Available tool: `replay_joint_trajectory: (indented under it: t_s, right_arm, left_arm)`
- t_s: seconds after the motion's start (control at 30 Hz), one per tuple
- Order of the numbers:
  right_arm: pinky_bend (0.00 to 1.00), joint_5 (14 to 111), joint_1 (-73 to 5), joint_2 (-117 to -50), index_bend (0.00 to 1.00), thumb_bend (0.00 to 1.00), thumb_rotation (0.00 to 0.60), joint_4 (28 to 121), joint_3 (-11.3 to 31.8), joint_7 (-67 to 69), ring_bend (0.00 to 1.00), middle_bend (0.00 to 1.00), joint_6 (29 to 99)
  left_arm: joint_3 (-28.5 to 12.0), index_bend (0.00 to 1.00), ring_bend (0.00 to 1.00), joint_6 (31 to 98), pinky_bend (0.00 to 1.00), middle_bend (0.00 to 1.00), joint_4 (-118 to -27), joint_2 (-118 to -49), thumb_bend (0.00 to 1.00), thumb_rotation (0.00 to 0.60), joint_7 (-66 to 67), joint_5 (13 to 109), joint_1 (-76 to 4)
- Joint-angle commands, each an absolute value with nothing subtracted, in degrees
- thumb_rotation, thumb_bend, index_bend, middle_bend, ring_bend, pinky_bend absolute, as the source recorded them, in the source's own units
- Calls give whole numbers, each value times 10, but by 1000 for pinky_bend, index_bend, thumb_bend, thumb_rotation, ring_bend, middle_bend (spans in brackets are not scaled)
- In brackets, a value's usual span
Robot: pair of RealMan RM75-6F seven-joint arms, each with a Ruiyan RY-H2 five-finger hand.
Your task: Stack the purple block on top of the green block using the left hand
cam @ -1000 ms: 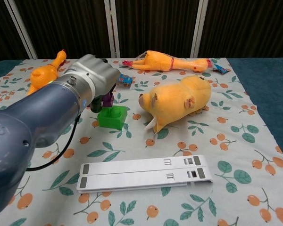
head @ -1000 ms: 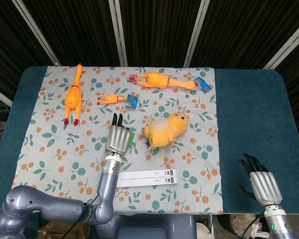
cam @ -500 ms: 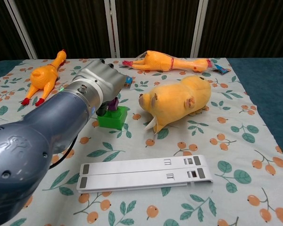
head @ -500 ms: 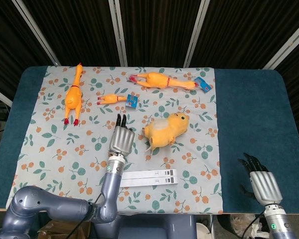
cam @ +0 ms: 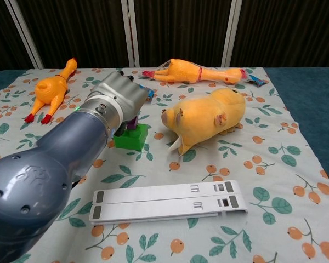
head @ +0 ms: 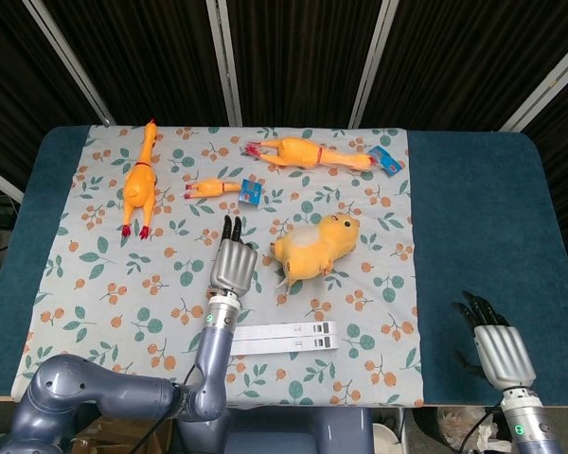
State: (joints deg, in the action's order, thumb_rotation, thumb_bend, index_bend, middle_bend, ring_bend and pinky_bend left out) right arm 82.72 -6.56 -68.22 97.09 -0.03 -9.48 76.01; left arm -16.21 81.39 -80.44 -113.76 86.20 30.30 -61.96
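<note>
The left hand (cam: 118, 98) held the purple block (cam: 132, 121) beneath its fingers, touching the green block (cam: 131, 137) to seat it; the right hand (head: 497, 352) hung idle, fingers loosely apart.

No legible text, brand or number appears in either view. The white folded stand (cam: 167, 201) carries small dark marks near its right end, too small to read; the blue tags on the rubber chickens (head: 386, 161) show print that is likewise illegible

Robot test lab: curtained table (head: 473, 218) (floral cloth (head: 170, 284)).
</note>
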Motion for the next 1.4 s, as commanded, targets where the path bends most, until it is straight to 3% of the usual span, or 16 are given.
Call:
replay_joint_trajectory:
  t_s: [0.03,1.4]
  right_arm:
    - [271,827,-66,-682,185,294,600,971,0,-95,86,77,760]
    - [271,827,-68,-681,185,293,600,971,-2,-93,86,77,756]
  left_arm:
    - [-161,496,35,811,0,445,-798,-1140,415,600,862,304,-620]
    - [-143,506,35,816,0,445,-760,-1169,415,600,890,326,-617]
